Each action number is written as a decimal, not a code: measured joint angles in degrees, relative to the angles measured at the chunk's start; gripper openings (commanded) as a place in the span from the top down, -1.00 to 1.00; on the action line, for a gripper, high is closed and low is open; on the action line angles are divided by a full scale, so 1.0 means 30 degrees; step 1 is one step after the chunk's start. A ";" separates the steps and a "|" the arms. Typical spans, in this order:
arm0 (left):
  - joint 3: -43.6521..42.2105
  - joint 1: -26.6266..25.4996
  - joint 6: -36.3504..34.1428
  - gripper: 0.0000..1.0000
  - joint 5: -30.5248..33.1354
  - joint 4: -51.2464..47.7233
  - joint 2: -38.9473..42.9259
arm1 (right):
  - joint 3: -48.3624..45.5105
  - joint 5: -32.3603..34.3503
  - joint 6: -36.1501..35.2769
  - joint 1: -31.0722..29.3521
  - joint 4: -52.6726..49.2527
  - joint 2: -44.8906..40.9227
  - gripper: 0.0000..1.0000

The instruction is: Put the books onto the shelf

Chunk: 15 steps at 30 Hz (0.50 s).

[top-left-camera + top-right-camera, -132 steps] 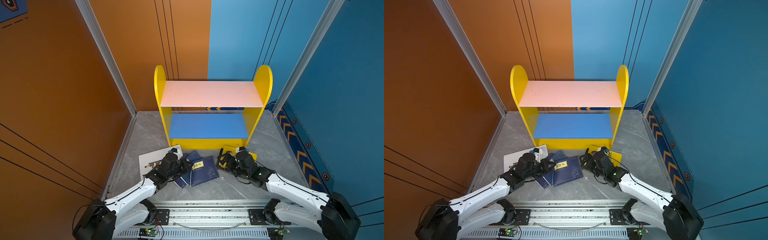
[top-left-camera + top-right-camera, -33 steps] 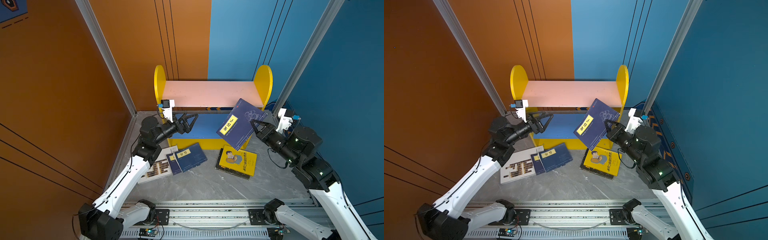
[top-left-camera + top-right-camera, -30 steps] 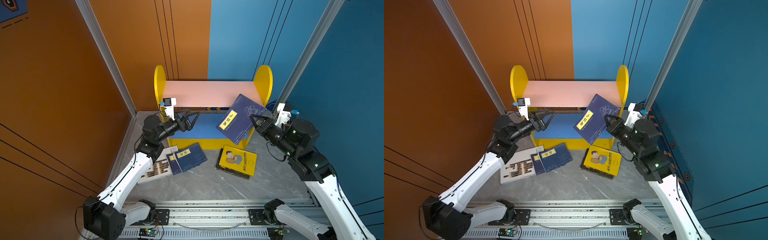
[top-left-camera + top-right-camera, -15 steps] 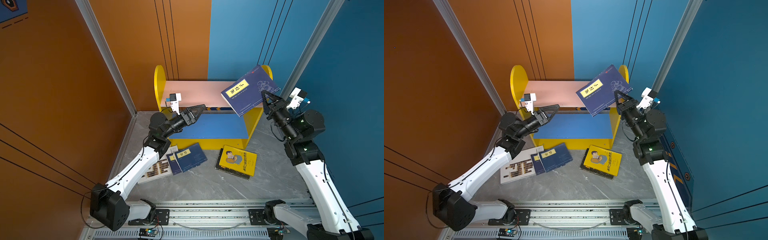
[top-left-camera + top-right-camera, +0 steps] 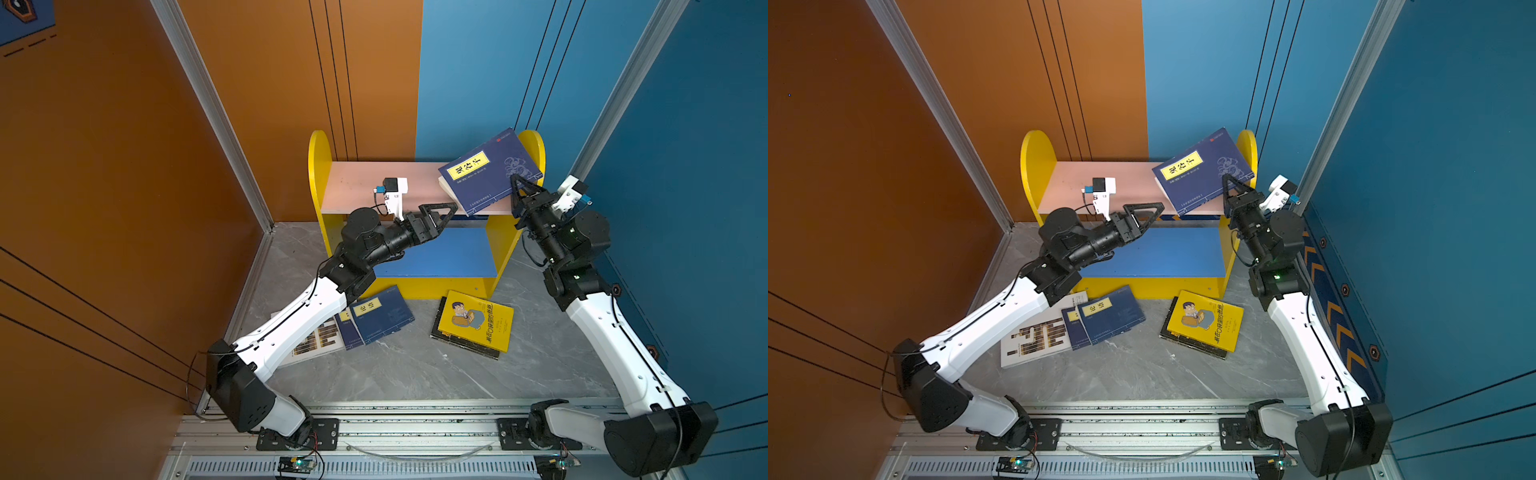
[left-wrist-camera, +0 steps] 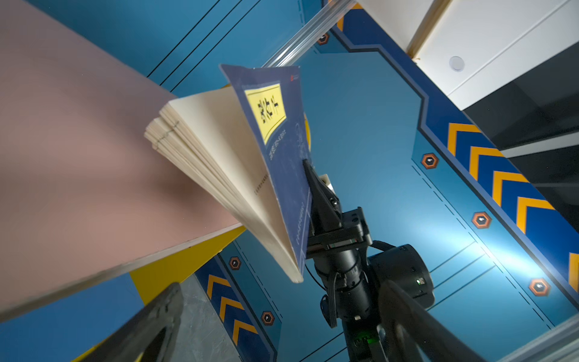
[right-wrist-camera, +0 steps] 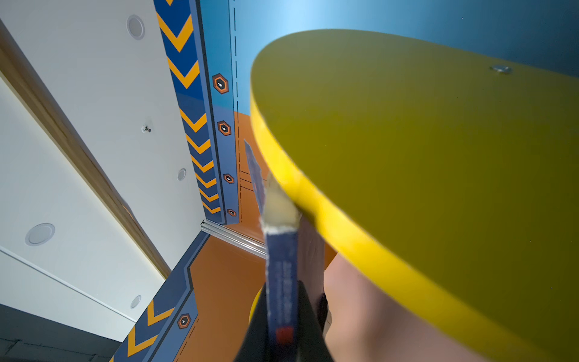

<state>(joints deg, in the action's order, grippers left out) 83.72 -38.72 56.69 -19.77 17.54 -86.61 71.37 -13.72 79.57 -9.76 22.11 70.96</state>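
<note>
One thin navy paperback, round-topped shelf

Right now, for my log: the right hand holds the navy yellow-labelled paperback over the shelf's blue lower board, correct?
No: the right hand holds the navy yellow-labelled paperback over the yellow-sided shelf's pink upper board, as both top views show.
</note>
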 measured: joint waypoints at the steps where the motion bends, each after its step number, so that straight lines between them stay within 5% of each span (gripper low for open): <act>1: 0.0219 -0.0029 0.0073 -0.92 0.0168 -0.0219 -0.0372 | 0.0007 -0.0007 0.0007 -0.0015 0.0051 0.0044 1.00; 15: 0.3840 -0.0219 0.2164 0.06 -0.0976 -0.1690 -0.4022 | -0.0954 0.2659 -0.0670 -0.1676 0.0459 0.0357 1.00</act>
<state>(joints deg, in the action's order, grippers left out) 95.24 -39.38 63.18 -22.70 12.47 -98.67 68.51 -5.74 77.56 -14.79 23.49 72.03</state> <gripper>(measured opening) 0.524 0.109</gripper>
